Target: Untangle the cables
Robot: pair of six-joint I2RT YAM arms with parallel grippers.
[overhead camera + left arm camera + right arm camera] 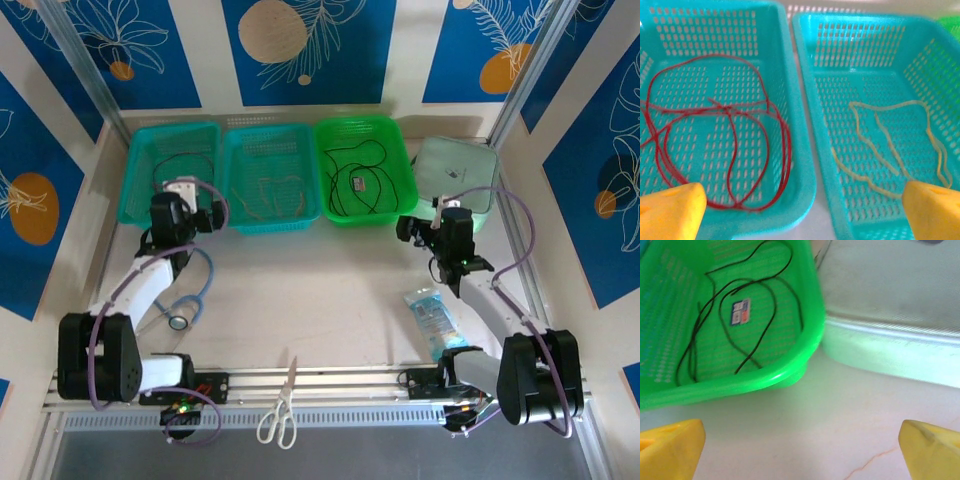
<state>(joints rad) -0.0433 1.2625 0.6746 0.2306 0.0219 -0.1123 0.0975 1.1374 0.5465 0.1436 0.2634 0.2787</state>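
A red cable [735, 150] lies looped in the left teal basket [172, 170]. A yellow cable [890, 145] lies curled in the middle teal basket [268, 180]. A black cable [740, 320] lies in the green basket [365, 170]. My left gripper [802, 212] hovers open above the near rims of the two teal baskets, nothing between its yellow fingers [672, 210]. My right gripper [800, 450] is open over bare table, just in front of the green basket's near corner. In the top view the left gripper [180, 200] and the right gripper [440, 215] sit close to the baskets.
A pale green lidded box [456, 180] stands right of the green basket. A light-blue stethoscope [185, 300] lies by the left arm. A clear packet [432, 315] lies near the right arm. White scissors [280, 405] rest at the front rail.
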